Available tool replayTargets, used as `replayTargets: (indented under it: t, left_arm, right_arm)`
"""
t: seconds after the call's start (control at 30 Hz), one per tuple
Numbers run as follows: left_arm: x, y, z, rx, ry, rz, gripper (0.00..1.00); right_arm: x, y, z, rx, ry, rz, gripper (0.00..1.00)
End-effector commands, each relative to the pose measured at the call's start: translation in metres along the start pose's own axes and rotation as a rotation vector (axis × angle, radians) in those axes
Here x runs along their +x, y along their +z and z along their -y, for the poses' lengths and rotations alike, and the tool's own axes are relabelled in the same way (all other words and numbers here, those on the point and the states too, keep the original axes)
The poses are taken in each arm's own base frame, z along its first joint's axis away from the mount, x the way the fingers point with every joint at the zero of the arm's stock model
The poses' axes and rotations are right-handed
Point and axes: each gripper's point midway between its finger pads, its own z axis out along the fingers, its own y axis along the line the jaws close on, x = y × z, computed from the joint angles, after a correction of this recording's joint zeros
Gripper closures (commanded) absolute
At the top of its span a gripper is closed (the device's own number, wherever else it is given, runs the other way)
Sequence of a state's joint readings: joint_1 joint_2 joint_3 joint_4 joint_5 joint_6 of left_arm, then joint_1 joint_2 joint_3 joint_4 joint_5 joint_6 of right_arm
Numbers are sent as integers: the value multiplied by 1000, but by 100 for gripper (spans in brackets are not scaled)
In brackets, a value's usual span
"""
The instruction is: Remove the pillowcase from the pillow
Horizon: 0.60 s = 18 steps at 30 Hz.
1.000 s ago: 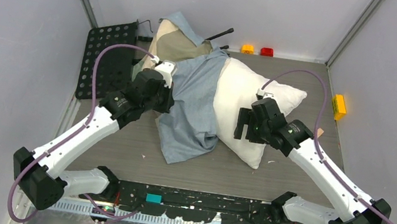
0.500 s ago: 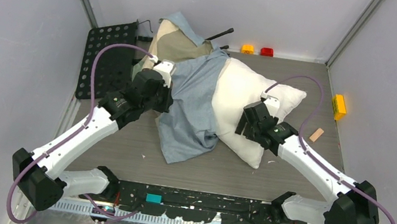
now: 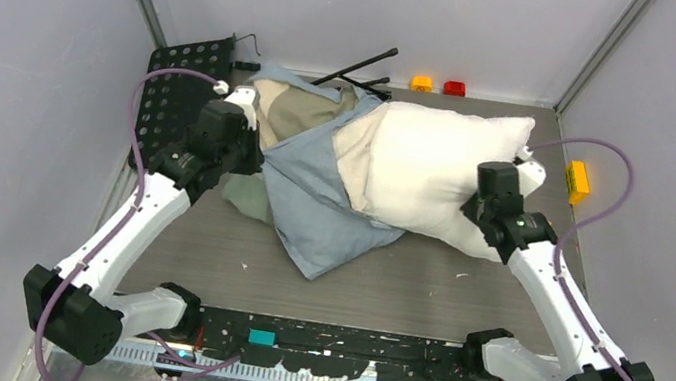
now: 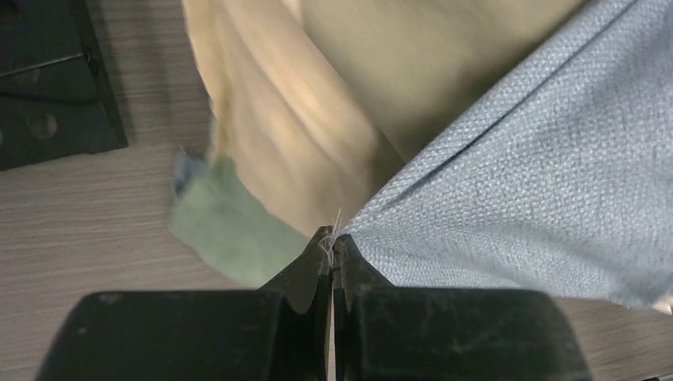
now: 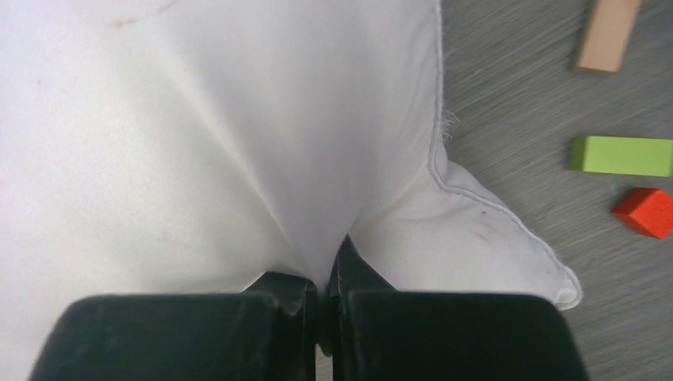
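Observation:
The white pillow lies across the back middle of the table, its left end still inside the pillowcase. That cover is blue-grey in front, with tan and cream blocks behind. My left gripper is at the cover's left side, shut on a fold of the pillowcase at its fingertips; tan and green patches hang beside them. My right gripper is at the pillow's right end, shut on a pinch of the pillow's white cloth at its tips.
A black perforated plate lies at the back left, and black rods lean behind the cloth. Orange and red blocks sit at the back wall, a yellow one at the right wall. Tan, green and red blocks lie by the pillow's corner.
My right gripper went from open to shut on the pillow and drew it to the right. My left gripper pulled the pillowcase left and back. More white pillow shows.

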State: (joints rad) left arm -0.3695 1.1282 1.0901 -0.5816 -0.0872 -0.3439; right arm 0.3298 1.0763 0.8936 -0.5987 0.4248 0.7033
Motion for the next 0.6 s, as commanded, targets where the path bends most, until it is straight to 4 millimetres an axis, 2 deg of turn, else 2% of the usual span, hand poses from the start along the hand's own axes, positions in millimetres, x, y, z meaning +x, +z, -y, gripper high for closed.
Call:
replayTargets:
  t: [0.0,0.13,0.2,0.47,0.57]
  left_arm:
    - [-23,-16,-35,-114,-38,46,100]
    - [-42,-24,-55,-166,-58,69,100]
    - [-49,-26,-57,-166,-70,73,100]
    - [-64,-24,-45,-114,-95,85,100]
    - [-66,-20,-35,-59,-114,79,100]
  right_arm:
    - [-67,-21,37,116,159,185,100]
    - [-80,-29,47,139,203,218,100]
    - [-85,-35,48,132,219,234,100]
    - [-103,-55,57,144,244,319,100]
    - [-107,-59,52,119,211,312,100]
